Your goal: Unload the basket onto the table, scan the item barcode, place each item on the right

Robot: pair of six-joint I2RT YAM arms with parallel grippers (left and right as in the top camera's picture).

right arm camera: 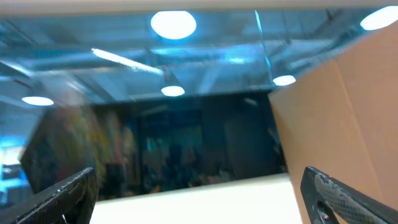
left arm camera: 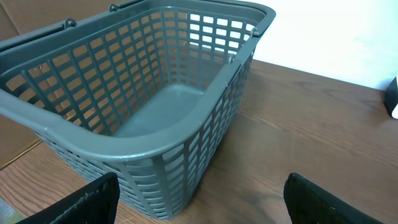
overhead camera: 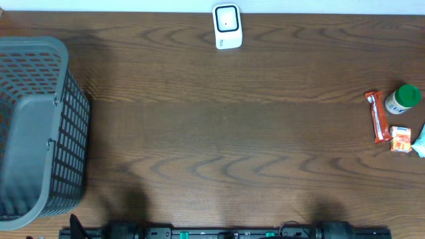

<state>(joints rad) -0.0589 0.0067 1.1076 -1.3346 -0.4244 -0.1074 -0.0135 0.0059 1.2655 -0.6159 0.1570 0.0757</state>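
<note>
Bench (overhead camera: pixel 219 133): dark brown wood with a strong wavy grain and a matte surface.
Basket (overhead camera: pixel 40 126): grey moulded plastic, rectangular with rounded corners. The walls are a lattice of small rectangular openings, the floor is smooth and solid, and the rim is thick. It stands at the bench's left edge.
Scanner (overhead camera: pixel 227 26): a white rounded-rectangle body with a dark face panel framed in white. It sits at the far edge, near the middle of the bench.
Items, location: grouped at the right edge, well apart from both scanner and basket.
Snack bar (overhead camera: pixel 379 117): long and narrow in a glossy orange-red wrapper, lying flat at the left of the group.
Bottle (overhead camera: pixel 403 99): white body with a round green cap, just right of the snack bar's far end.
Packet (overhead camera: pixel 400 139): small, squarish and orange with print, just beside the snack bar's near end.
Edge object (overhead camera: pixel 420 143): pale teal-white and cut off by the frame, so I cannot identify it.
Barcode: too small to make out on any item.
Left hand (left arm camera: pixel 199 186): released — its black fingers (left arm camera: pixel 87 202) stand wide apart with nothing between them. It faces the basket's near corner.
Right hand (right arm camera: pixel 199 186): released — its black fingers (right arm camera: pixel 342 196), textured on the surface, are spread wide and grasp nothing. Its camera looks up at ceiling lights (right arm camera: pixel 173 24) and a brown cardboard panel (right arm camera: pixel 348 106).
</note>
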